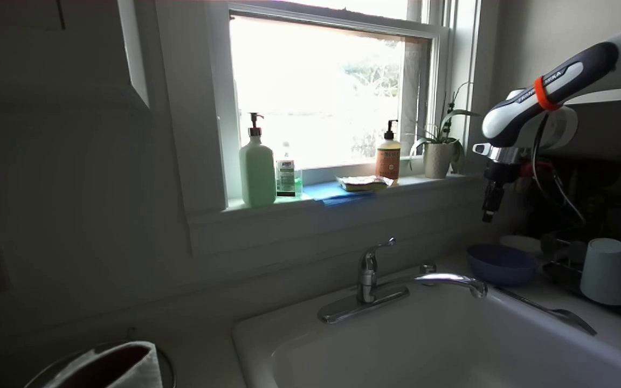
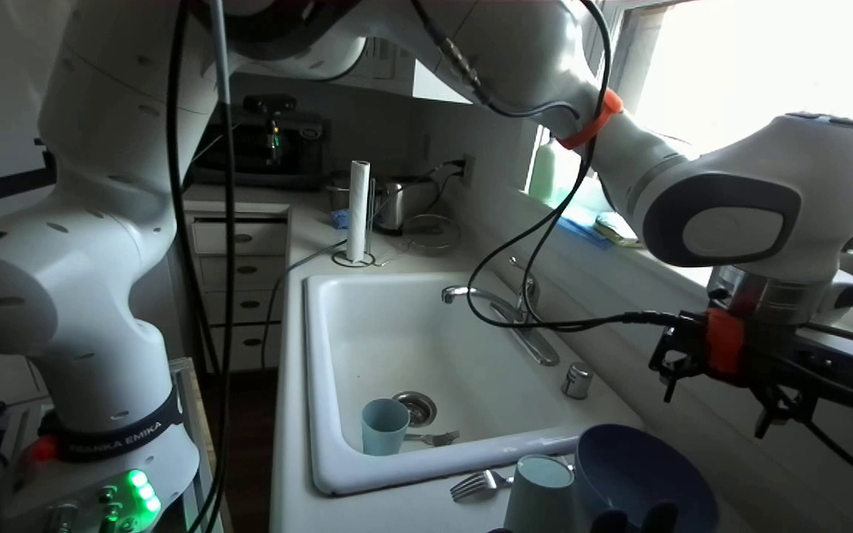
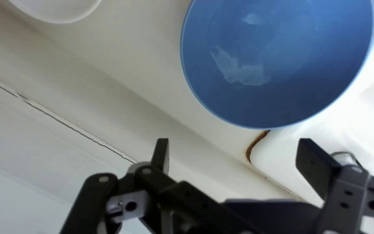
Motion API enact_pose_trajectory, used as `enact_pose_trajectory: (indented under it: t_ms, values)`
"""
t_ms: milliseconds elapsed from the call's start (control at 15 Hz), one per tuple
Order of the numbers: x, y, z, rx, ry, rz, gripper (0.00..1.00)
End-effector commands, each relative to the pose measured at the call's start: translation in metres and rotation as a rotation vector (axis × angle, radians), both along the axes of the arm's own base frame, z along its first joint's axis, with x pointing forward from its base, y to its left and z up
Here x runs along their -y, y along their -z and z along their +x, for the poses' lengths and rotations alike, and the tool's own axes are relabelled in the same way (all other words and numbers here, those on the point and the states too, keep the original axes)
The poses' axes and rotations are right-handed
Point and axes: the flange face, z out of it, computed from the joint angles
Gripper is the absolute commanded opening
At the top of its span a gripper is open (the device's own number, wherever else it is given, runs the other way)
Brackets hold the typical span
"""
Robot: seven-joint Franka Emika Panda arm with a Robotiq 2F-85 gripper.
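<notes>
The jaws of the robot arm [image 2: 834, 200] are spread wide apart and empty, and they hang in the air near the wall [image 3: 37, 169], above the level of the worktop [image 3: 148, 65]. The nearest thing to them is a blue bowl [image 3: 281, 104], which stands upright on this worktop just beside the corner of the white sink [image 2: 397, 326], lower than the jaws and apart from them. Around the bowl I can see a white dish [image 3: 57, 9], an upturned pale-blue cup [image 1: 607, 275] and a fork [image 2: 492, 480] lying near the rim of the sink, while another cup [image 2: 384, 428] is inside this sink.
</notes>
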Motion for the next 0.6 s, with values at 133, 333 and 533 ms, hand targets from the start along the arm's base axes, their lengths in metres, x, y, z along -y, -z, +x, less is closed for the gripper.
enact_pose_trajectory:
  t_ms: [133,333,533]
  values:
    - [-0.027,-0.024,-0.041,0.010,0.142,0.085,1.00]
    - [-0.041,-0.037,-0.063,0.044,0.146,0.068,1.00]
    - [-0.052,-0.052,-0.082,0.095,0.133,0.040,1.00]
